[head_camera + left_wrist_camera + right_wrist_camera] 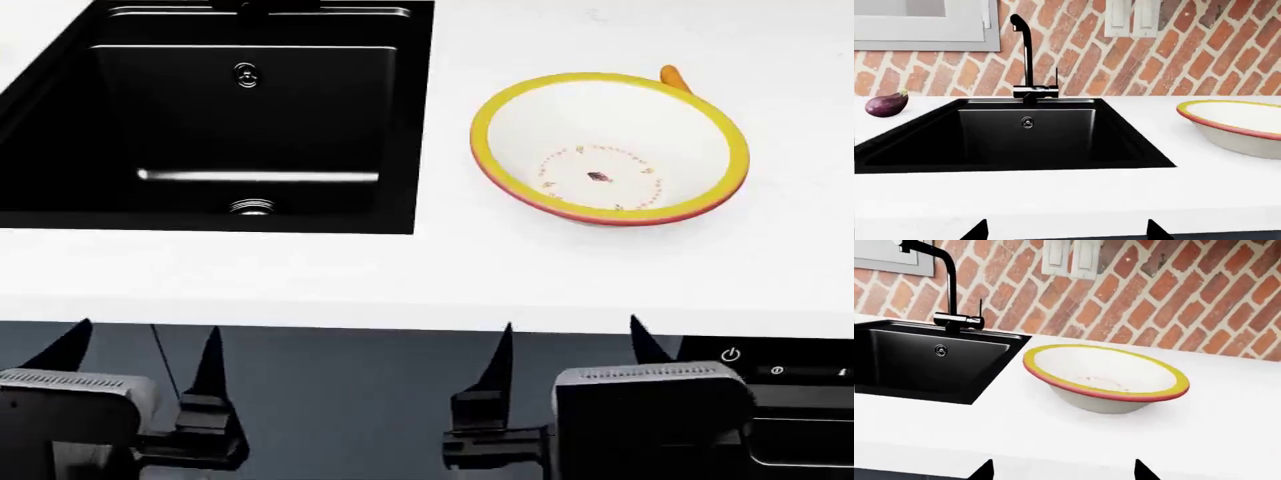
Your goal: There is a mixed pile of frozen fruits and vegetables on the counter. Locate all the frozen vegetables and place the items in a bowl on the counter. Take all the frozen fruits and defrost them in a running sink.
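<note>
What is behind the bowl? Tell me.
In the head view an orange piece pokes out just past the far rim of the bowl, on the counter. The rim covers most of it, so its full shape cannot be seen. The bowl itself is empty.

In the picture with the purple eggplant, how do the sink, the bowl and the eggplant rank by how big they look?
1. Sink, widest by far.
2. Bowl, though the picture's edge cuts it off, so its full size is hidden.
3. Eggplant, smallest; it also sits farther back, which shrinks it.
</note>
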Motion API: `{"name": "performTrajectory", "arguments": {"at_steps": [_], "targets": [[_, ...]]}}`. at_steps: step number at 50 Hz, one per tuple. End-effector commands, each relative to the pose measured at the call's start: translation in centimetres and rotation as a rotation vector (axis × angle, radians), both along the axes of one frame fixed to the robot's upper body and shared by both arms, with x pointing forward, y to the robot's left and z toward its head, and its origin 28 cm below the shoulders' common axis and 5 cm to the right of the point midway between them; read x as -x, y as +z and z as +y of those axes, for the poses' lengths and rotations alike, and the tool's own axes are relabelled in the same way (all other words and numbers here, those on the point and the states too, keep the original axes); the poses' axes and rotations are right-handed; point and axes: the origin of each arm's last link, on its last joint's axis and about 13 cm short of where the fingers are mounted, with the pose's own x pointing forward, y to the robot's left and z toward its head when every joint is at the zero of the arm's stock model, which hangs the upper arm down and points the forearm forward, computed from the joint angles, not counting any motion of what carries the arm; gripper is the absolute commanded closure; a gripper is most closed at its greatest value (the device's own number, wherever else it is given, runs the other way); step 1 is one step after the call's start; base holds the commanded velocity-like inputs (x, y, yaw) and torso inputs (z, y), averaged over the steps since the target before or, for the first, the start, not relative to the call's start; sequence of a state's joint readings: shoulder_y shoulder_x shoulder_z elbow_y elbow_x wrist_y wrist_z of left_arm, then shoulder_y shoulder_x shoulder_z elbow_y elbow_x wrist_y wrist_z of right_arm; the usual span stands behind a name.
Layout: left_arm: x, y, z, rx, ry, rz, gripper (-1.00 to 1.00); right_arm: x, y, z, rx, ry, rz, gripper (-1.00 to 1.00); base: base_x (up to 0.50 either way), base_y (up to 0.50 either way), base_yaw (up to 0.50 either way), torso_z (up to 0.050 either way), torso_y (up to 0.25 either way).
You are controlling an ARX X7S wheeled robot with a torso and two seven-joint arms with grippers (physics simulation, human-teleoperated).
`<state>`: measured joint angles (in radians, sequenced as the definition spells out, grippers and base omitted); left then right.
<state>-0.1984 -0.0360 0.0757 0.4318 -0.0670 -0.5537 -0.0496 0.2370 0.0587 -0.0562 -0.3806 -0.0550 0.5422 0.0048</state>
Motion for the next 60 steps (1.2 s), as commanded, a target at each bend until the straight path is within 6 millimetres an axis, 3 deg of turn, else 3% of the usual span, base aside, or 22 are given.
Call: {"name": "performTrajectory", "arguments": {"at_steps": [1,6,11,14,16,20,54,60], "targets": [[-0.4,6.4,-0.6,-0.024,-0.055,-0.021,-1.00,-0.5,5.6,-0.5,0.028,-0.017,0.028,-1.00,0.00,0.00,0.00,0.000,0.000],[-1.1,6.9,-0.8,0.008,-0.057,-0.023,-1.00,-0.8,7.0,-0.8,0.008,-0.030,0.018,-1.00,0.00,0.00,0.00,0.000,0.000],[-1.2,6.4,-0.2,0.051,-0.045,0.016,-1.00,-0.2,6.7,-1.5,-0.027,-0.055,0.030,-1.00,0.00,0.00,0.00,0.000,0.000],[-1.7,6.1,0.4,-0.011,-0.025,-0.048,-1.00,0.0,6.4,-1.7,-0.017,-0.061,0.041,-1.00,0.00,0.00,0.00,0.000,0.000],[-1.2,6.2,1.0,0.051,-0.044,-0.040,-1.00,0.0,6.6,-1.8,0.000,-0.083,0.033,-1.00,0.00,0.00,0.00,0.035,0.000],[-1.2,6.4,0.8,-0.009,-0.032,-0.054,-1.00,0.1,6.8,-1.8,-0.018,-0.070,0.030,-1.00,0.00,0.00,0.00,0.050,0.000],[-0.8,6.3,1.7,0.075,-0.034,0.023,-1.00,0.9,7.6,-2.3,0.020,-0.090,0.038,-1.00,0.00,0.00,0.00,0.050,0.000],[-0.6,6.9,1.6,0.093,-0.028,0.017,-1.00,1.0,7.8,-2.3,0.013,-0.103,0.040,-1.00,0.00,0.00,0.00,0.000,0.000]]}}
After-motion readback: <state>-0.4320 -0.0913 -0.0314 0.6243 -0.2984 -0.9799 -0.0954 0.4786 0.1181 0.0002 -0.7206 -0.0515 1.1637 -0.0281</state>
